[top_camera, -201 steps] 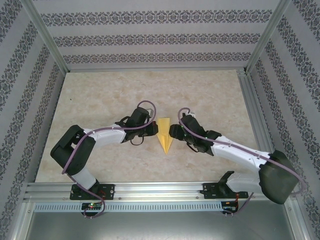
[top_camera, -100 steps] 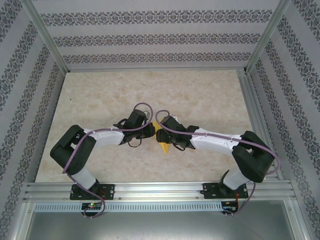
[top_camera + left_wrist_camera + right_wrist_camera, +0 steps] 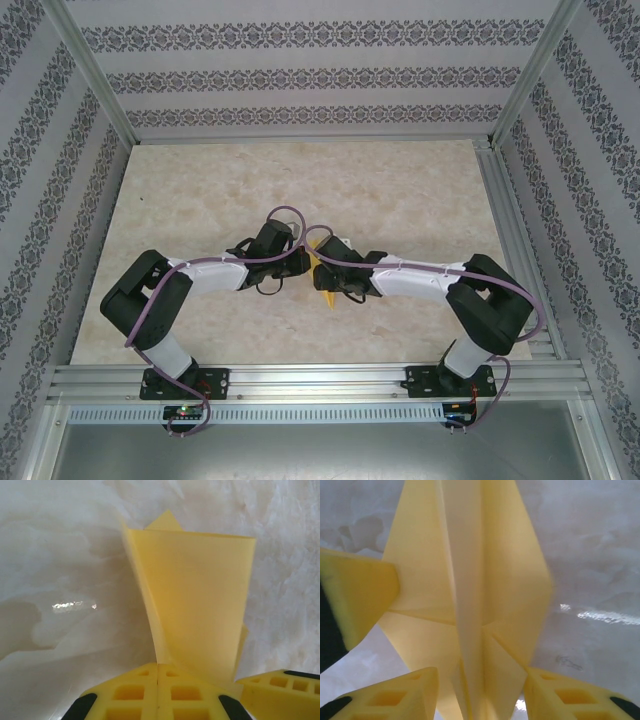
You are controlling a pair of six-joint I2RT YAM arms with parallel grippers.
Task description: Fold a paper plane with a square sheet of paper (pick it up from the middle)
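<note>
1. Paper plane (image 3: pixel 325 298), already creased into a dart, sits mid-tabletop (image 3: pixel 400 190) between the two arms.
2. Within the last second the right gripper (image 3: pixel 480 695) has swung in from the side. It now straddles the plane's centre fold, its fingers part-way apart and not yet pinching.
3. The left gripper (image 3: pixel 158 680) has its fingers pressed shut, seemingly on the plane's edge, which stands up from them.
4. With both arms closed in, a final crease or a lift looks to be at hand.
5. From overhead, both wrists cover most of the plane; yellow slivers and one tip peek out. Whether the left fingers truly grip paper is hard to make out.
</note>
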